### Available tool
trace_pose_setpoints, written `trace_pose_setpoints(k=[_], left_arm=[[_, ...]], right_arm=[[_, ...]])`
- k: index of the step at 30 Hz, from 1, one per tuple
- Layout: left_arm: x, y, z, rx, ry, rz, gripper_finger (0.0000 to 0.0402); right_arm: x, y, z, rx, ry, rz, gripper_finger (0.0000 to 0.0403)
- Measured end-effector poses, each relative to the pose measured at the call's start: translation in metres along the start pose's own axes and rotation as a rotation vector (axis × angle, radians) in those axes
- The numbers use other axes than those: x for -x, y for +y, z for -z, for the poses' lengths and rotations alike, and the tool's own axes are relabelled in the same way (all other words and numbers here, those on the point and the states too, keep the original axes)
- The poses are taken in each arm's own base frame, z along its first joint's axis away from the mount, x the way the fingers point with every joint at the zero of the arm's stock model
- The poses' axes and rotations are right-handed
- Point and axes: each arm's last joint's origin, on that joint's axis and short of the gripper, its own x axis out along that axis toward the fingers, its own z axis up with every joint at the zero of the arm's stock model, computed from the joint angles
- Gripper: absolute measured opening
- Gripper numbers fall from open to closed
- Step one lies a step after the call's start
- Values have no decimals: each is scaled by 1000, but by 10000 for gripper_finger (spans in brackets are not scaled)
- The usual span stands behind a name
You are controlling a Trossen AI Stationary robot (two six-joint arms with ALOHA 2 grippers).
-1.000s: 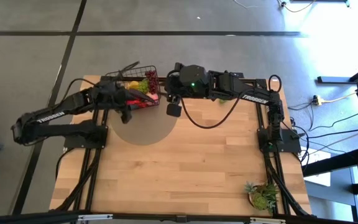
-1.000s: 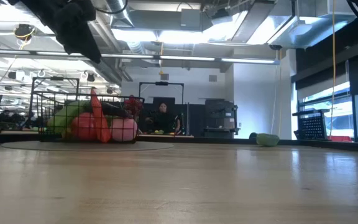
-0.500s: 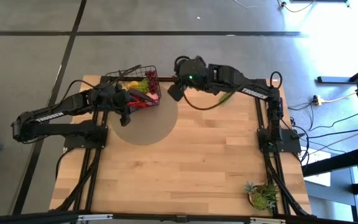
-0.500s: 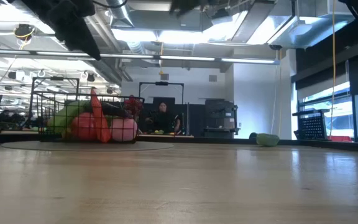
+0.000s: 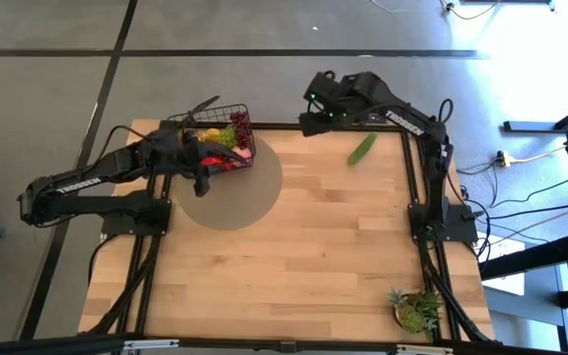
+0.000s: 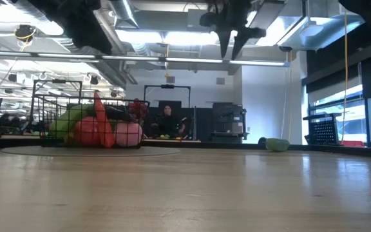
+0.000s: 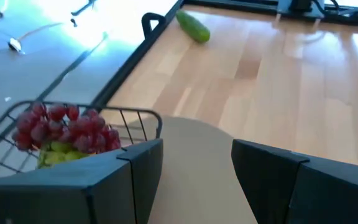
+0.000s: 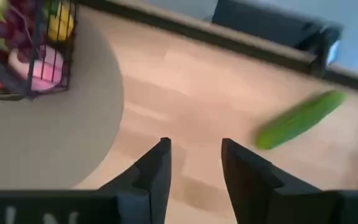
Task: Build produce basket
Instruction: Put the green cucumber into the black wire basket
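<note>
Your right end effector point(image 5: 305, 121): raised, fingers apart, empty | long green toy cucumber point(image 5: 362, 148): on wooden counter point(image 5: 304, 256), well apart from it | black wire-mesh basket point(image 5: 217, 138): beside your open left end effector point(image 5: 201, 184)

The basket point(image 5: 215, 133) sits in the upper left of the high view, on the far part of a round mat point(image 5: 235, 192) that lies on the table point(image 5: 294, 276). Produce point(image 5: 227, 138) lies inside the basket. A cucumber point(image 5: 363, 148) lies on the table in the upper right, well apart from the basket. A potted plant point(image 5: 417, 311) stands at the lower right. The left gripper point(image 5: 202, 182) is just below the basket; the right gripper point(image 5: 306, 123) lies between basket and cucumber.
</note>
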Motion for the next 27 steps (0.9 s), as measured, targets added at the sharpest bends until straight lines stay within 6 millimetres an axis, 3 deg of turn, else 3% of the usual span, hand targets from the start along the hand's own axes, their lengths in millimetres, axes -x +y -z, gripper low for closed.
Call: trace_pose_setpoints(k=[6, 11, 21, 27], left_arm=[[0, -1, -2, -140, -26, 31, 181], [-3, -2, -6, -151, -66, 88, 181], [-5, 7, -11, -131, -106, 9, 181], [-4, 6, -11, -93, -112, 27, 181]], right_arm=[[-26, -17, -9, 74, 117, 33, 133], [-38, -31, -17, 0, 81, 155, 133], [-39, -35, -20, -59, 33, 205, 133], [-39, -33, -18, -81, 104, 134, 133]])
